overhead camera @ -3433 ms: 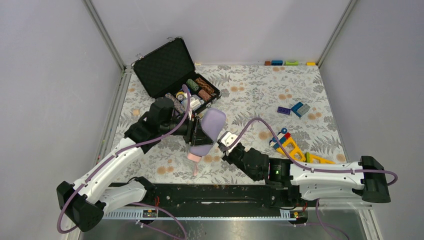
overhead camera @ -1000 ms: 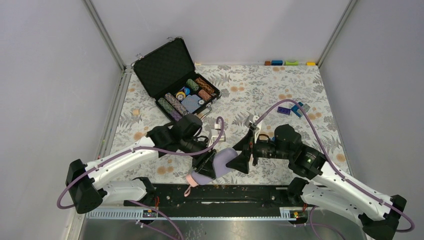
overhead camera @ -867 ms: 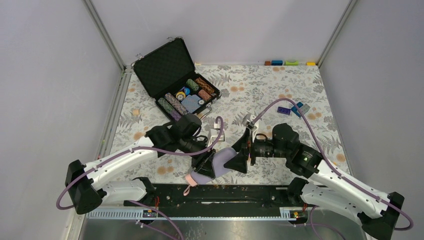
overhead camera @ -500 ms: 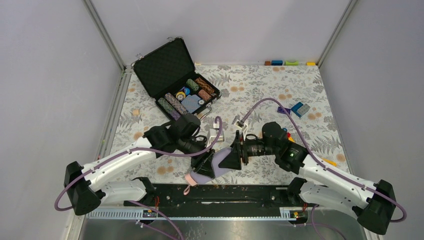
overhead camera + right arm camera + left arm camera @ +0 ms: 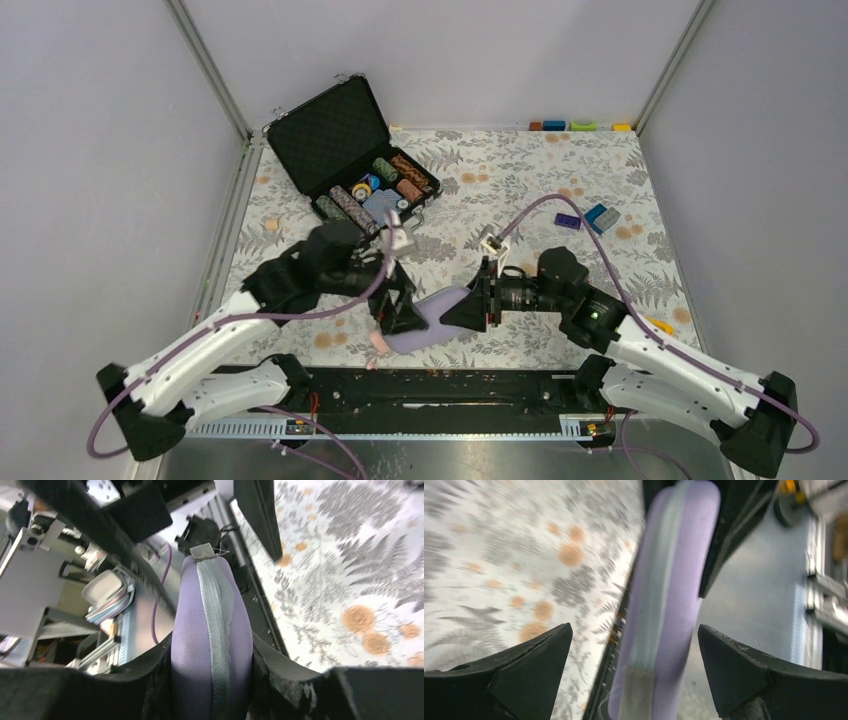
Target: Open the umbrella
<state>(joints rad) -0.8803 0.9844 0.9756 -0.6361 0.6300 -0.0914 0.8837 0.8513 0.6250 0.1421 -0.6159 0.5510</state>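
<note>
Lilac fabric sleeve (image 5: 432,318) hides the umbrella (image 5: 381,342) except its pink handle end, by the table's (image 5: 520,190) near edge. The right gripper (image 5: 212,680) is clamped on the sleeve; the left gripper (image 5: 634,640) straddles it with jaws wide apart, seemingly not touching. Best next move: close the left on the handle and pull straight along the axis.

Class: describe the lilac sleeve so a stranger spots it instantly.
On the floral table, look at the middle of the near edge. The lilac sleeve is held there by the right tool: the only soft, zipped fabric tube.
</note>
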